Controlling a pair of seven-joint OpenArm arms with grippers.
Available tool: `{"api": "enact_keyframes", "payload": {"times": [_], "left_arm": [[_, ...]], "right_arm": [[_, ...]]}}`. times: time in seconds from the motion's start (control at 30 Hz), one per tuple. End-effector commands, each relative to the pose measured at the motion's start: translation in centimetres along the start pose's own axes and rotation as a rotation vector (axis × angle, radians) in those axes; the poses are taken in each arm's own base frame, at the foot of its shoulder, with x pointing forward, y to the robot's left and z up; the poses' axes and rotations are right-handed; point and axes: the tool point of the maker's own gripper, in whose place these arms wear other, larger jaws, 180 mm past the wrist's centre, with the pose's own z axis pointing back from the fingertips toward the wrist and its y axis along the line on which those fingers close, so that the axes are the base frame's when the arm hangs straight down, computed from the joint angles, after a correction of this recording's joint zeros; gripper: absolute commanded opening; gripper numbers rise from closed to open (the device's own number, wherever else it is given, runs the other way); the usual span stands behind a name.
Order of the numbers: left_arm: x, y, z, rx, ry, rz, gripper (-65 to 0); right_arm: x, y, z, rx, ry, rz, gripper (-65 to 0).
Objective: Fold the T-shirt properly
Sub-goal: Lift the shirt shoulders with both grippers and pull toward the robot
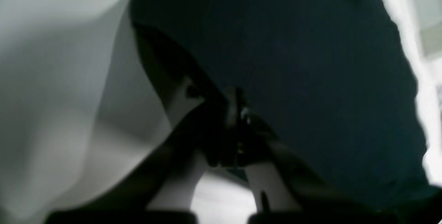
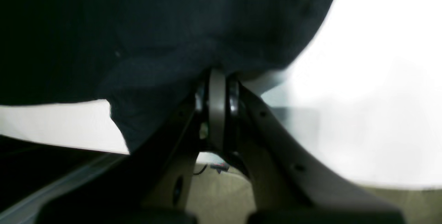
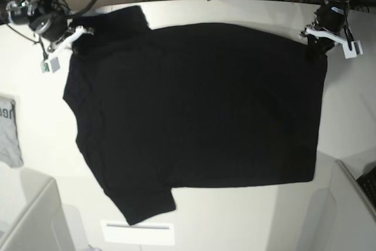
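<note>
Already spread plain side up, the soft, limp T-shirt (image 3: 194, 104) is pinched at two far corners by left gripper (image 3: 317, 40) and right gripper (image 3: 79, 36), best holds.

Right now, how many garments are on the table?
2: the black T-shirt spread across the middle, and a small grey garment at the base view's left edge, partly cut off.
</note>
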Motion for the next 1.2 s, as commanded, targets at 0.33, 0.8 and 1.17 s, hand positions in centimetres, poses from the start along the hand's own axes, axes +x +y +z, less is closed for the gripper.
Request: {"api": "enact_keyframes", "payload": {"times": [0.33,0.8,1.17], "left_arm": [[3.3,-2.5,-3.1,-0.065,-0.011,0.060,-65.0],[5.3,-1.1,-6.2,-0.030,-0.041,0.232,-65.0],[7.8,-0.4,-8.6,0.046,-0.057,0.145,-65.0]], "right_arm": [[8.5,1.1,-0.3,0.046,-0.142,-0.076,-65.0],[14.6,1.0,-4.0,0.179,-0.153,-0.252,-65.0],[17.1,2.0,-7.2,0.231,-0.164,-0.278,-65.0]]}}
